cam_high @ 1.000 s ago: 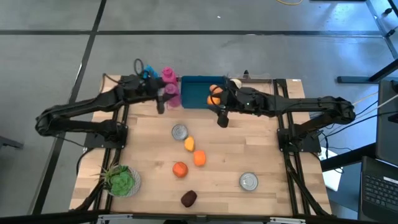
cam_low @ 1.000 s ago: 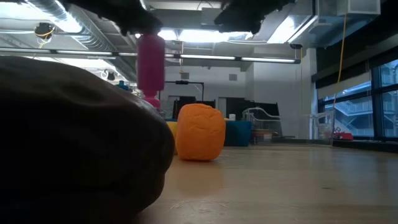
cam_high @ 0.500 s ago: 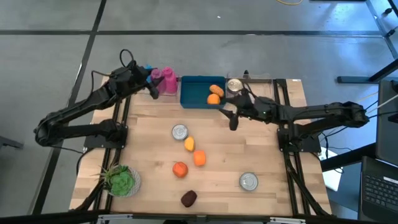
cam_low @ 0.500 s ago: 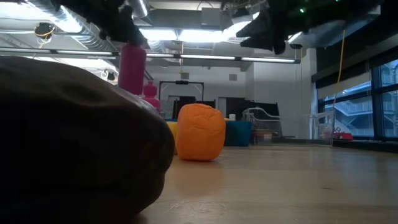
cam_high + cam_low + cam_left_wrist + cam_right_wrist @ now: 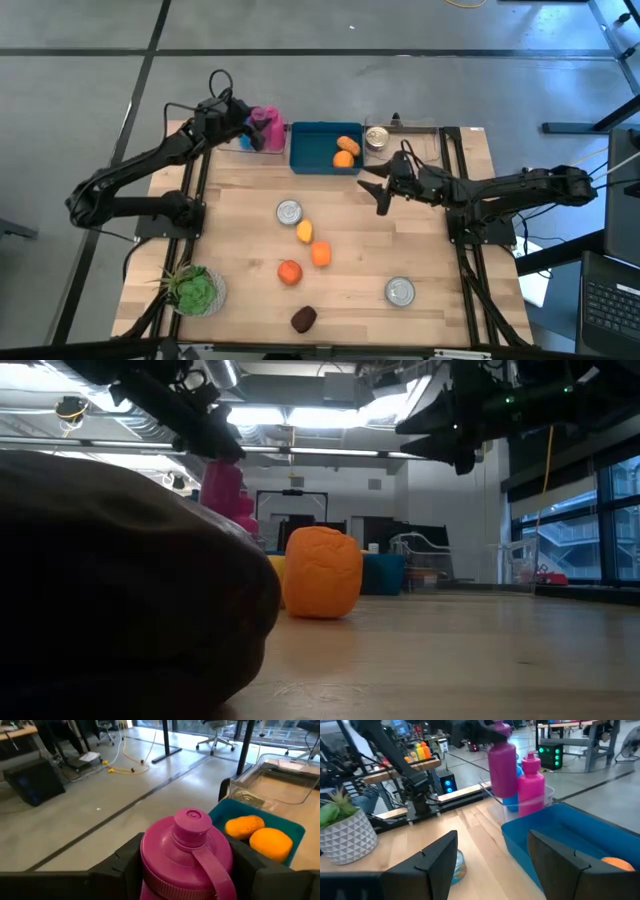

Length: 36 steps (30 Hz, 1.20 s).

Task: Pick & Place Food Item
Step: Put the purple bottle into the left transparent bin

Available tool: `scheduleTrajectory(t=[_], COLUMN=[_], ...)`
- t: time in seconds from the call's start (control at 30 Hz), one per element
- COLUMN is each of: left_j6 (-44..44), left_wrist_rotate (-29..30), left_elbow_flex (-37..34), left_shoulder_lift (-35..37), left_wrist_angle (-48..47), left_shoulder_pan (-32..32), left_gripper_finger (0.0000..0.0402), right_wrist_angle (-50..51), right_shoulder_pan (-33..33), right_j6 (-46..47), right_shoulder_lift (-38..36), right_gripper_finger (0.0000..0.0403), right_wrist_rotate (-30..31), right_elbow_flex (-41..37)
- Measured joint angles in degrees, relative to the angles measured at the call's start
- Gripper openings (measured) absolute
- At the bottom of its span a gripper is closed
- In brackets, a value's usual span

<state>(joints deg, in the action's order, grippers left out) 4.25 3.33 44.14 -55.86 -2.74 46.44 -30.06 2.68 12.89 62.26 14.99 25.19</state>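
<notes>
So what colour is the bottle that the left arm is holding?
Pink, magenta really: the bottle shows best in the left wrist view.

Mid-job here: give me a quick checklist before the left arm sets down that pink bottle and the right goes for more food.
1. Left gripper shut on pink bottle: ok.
2. Bottle lid on: ok.
3. Spot under the bottle free: cannot tell.
4. Right gripper jaws open and empty: ok.
5. Blue bin has room beside its two orange pieces: ok.
6. Loose food on table unobstructed: ok.

Open tool [image 5: 492, 865] faces blue bin [image 5: 570, 837], pink bottles [image 5: 517, 775].
</notes>
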Motion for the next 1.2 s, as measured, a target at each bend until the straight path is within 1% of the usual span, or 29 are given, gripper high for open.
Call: scheduleTrajectory(t=[0.23, 0.53, 0.87, 1.0, 1.13, 1.2], left_j6=[0.0, -3.2, -6.1, -6.8, -6.8, -6.9], left_wrist_rotate=[0.0, 0.1, 0.1, 0.2, 2.7, 2.9], left_elbow_flex=[-0.3, -6.0, -10.1, -10.3, -10.3, -10.3], left_shoulder_lift=[-2.0, -2.9, -2.9, -2.9, -3.0, -3.3], left_wrist_angle=[0.4, 6.1, 9.4, 9.4, 9.6, 9.8], left_shoulder_pan=[0.0, 0.0, 0.2, 0.2, 0.2, 0.2], left_gripper_finger=[0.0185, 0.0186, 0.0186, 0.0188, 0.0186, 0.0186], right_wrist_angle=[-0.9, -0.9, -0.9, -1.3, -2.1, -2.4], right_shoulder_pan=[-0.8, -0.9, -1.0, -1.0, -1.0, -1.1], right_j6=[-1.3, -1.3, -0.2, 0.0, 0.0, 0.0], right_shoulder_lift=[0.0, 0.0, 0.0, 0.0, 0.0, 0.0], right_gripper_finger=[0.0237, 0.0237, 0.0237, 0.0237, 0.0237, 0.0237], right_wrist_rotate=[0.4, 0.5, 0.6, 0.6, 0.6, 0.6], right_elbow_flex=[0.0, 0.0, 0.0, 0.0, 0.0, 0.0])
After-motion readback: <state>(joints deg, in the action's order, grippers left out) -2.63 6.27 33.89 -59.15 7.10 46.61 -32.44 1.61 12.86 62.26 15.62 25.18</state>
